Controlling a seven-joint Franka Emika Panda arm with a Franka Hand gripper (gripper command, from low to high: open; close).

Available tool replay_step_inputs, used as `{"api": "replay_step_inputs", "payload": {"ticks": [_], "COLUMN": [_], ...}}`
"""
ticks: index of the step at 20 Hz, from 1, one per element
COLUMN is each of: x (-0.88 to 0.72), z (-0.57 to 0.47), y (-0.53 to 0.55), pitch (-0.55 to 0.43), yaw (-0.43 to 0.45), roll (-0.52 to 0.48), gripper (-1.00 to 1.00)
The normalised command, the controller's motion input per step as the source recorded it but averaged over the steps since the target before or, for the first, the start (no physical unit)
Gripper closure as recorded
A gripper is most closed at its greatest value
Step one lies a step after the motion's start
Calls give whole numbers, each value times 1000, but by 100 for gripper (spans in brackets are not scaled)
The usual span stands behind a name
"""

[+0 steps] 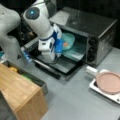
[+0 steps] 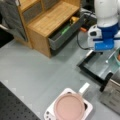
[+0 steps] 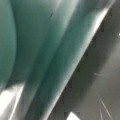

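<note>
One round teal bowl (image 1: pixel 68 40) with something orange inside sits on the teal tray in the open mouth of your silver toaster oven (image 1: pixel 87 27), and your gripper (image 1: pixel 55 56) hangs just beside it over the dropped oven door; whether it is parted or grips anything cannot be told. You appear mid-step at the oven, so any next move calls for care around the bowl's rim. One open grey drawer (image 2: pixel 65 32) of the wooden cabinet holds green and yellow items, and the pink round pan (image 2: pixel 69 107) on the desk shows nothing inside.

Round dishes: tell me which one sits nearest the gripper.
The teal bowl holding something orange, inside the open toaster oven beside the gripper. The pink pan sits apart on a white base.
</note>
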Motion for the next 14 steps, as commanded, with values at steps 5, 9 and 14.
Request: {"api": "replay_step_inputs", "payload": {"ticks": [5,9,14], "x": [-95,-119,-121], "z": [-47,-21,-17], "y": [108,119,115], "pitch": [-68,-68,-68], "yaw": [-49,-63,-66], "roll": [-103,-106,-104], "gripper": [100,100,100]}}
